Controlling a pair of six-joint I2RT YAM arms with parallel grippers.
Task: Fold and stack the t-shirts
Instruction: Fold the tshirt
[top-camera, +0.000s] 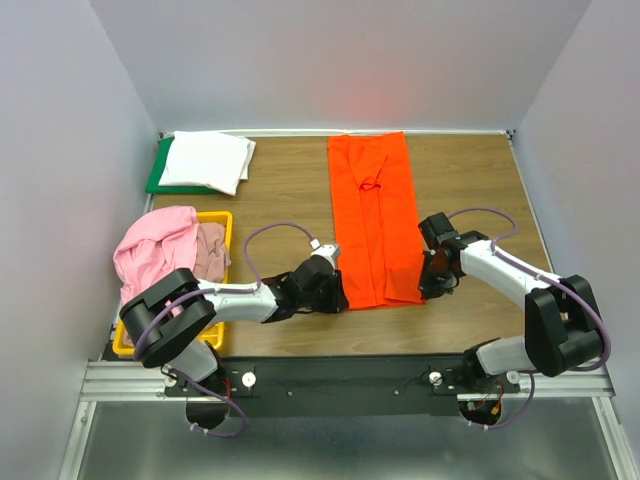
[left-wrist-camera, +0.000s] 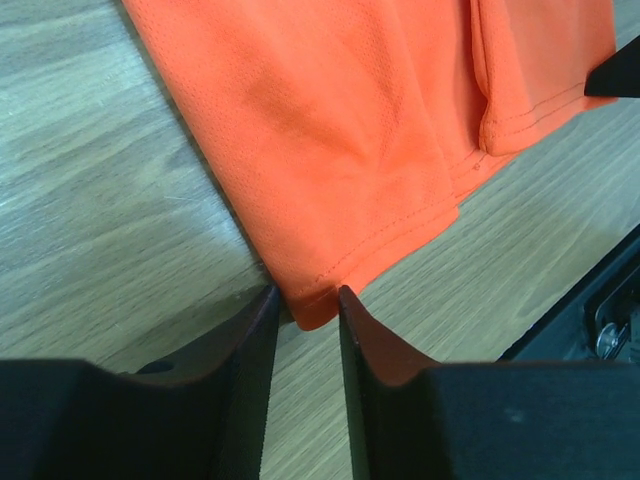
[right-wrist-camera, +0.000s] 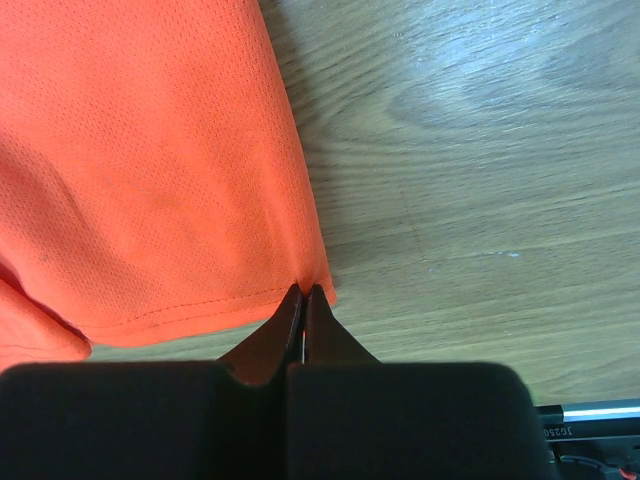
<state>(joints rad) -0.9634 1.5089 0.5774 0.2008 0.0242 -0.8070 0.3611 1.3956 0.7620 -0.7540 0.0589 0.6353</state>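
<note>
- Our right gripper (right-wrist-camera: 303, 294) is pinched shut on one corner of the orange t-shirt (right-wrist-camera: 150, 170).
- Our left gripper (left-wrist-camera: 305, 298) has its jaws apart around the other corner; we should close them before lifting.

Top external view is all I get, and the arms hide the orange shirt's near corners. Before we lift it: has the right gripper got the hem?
Observer: Yes. The right wrist view shows the right gripper shut on the near right corner of the orange t-shirt.
Operator: And the left side?
Observer: Not pinched yet. In the left wrist view the left gripper straddles the near left corner, jaws apart, with the cloth tip lying between them.
</note>
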